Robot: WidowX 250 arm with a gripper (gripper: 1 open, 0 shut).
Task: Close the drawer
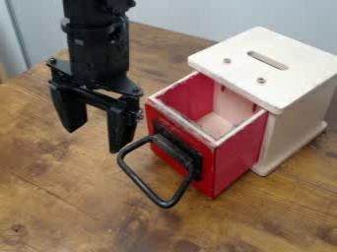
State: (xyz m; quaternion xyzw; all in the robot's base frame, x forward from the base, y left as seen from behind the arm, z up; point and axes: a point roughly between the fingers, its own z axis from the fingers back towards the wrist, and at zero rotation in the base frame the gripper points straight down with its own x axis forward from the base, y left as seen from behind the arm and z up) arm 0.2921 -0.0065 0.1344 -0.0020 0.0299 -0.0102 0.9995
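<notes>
- The red drawer (pixel 239 148) is jutting out of the cream slotted-top box (pixel 274 64), showing its pale inside.
- Its black loop handle (pixel 164 202) is facing outward.
- The black gripper (pixel 99 120) is hovering beside the drawer, fingers spread, pinching nothing.

The black robot arm comes down from the top of the view, its wrist (pixel 98 61) upright. The tool (pixel 101 133) at its end points downward, its two dark fingers (pixel 122 126) spread apart with a gap between them.
</notes>
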